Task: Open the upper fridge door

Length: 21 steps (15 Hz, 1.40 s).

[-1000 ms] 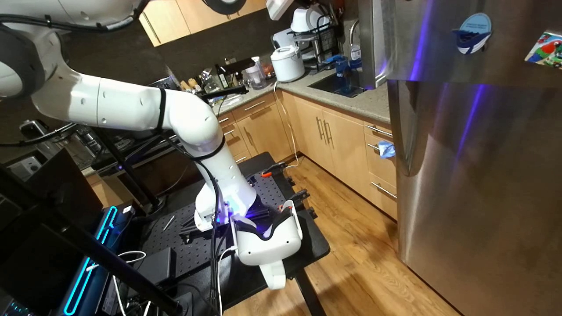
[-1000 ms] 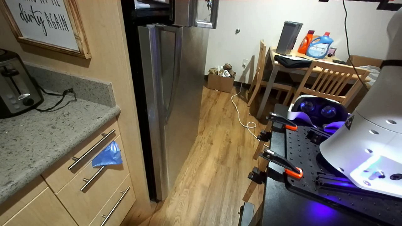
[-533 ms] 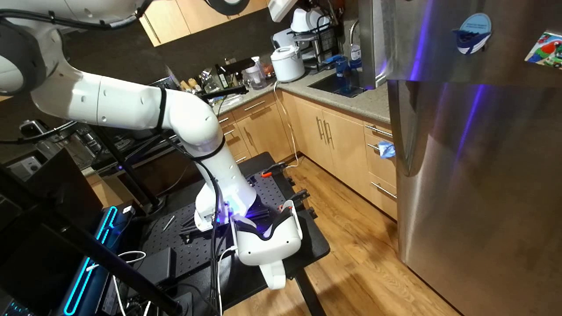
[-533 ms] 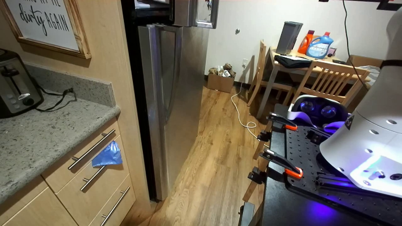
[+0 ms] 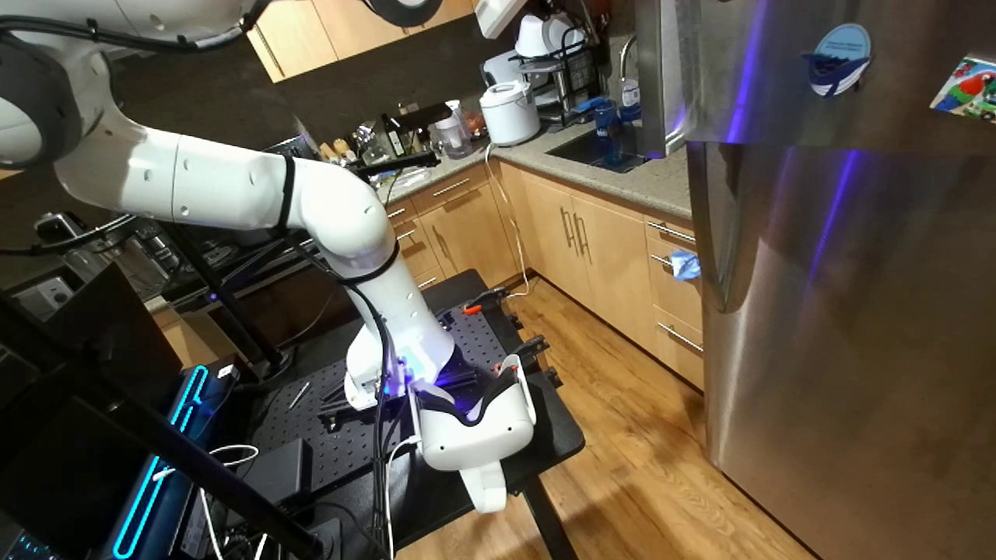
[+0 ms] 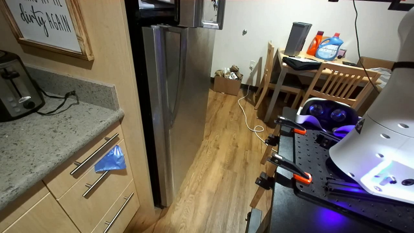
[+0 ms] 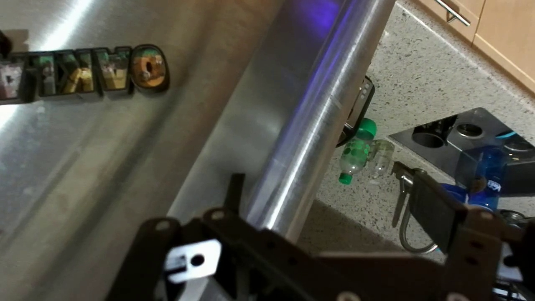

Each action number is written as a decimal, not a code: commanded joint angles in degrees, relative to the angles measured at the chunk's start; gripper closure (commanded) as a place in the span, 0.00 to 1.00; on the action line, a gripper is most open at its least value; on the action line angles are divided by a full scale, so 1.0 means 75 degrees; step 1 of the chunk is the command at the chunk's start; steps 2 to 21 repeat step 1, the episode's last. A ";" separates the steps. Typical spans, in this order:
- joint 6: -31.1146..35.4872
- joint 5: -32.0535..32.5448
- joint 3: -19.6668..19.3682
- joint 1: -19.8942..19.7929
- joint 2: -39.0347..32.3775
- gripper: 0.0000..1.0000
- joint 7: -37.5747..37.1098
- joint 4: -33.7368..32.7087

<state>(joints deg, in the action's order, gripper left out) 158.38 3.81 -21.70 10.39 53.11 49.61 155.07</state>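
The upper fridge door (image 5: 778, 85) is brushed steel and also shows at the top in an exterior view (image 6: 188, 13). There its near edge stands out past the lower door, with a dark gap behind it. In the wrist view the door (image 7: 104, 146) fills the left side, with letter magnets on it. Its silver bar handle (image 7: 309, 138) runs diagonally beside a recess. My gripper (image 7: 330, 184) is open. One finger is left of the bar, over the recess; the other is right of it. Contact cannot be told. The jaws are out of frame in both exterior views.
The lower fridge door (image 5: 856, 350) stands shut below. A countertop (image 7: 418, 75) with a green-capped bottle (image 7: 357, 152) and a sink (image 7: 443, 133) lies beyond the handle. A white headset (image 5: 475, 435) sits by the arm's base. A toaster (image 6: 19, 87) stands on the counter.
The arm's upper links have shifted very slightly since one second ago. The fridge doors look the same.
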 commanded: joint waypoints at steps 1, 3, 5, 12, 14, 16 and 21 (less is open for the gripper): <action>-0.0017 0.0009 0.0005 0.0002 0.0000 0.00 -0.0014 -0.0012; -0.0017 0.0009 0.0005 0.0002 0.0000 0.00 -0.0014 -0.0012; -0.0017 0.0009 0.0005 0.0002 0.0000 0.00 -0.0014 -0.0012; -0.0017 0.0009 0.0005 0.0002 0.0000 0.00 -0.0014 -0.0012; -0.0017 0.0009 0.0005 0.0002 0.0000 0.00 -0.0014 -0.0012; -0.0017 0.0009 0.0005 0.0002 0.0000 0.00 -0.0014 -0.0012; -0.0017 0.0009 0.0005 0.0002 0.0000 0.00 -0.0014 -0.0012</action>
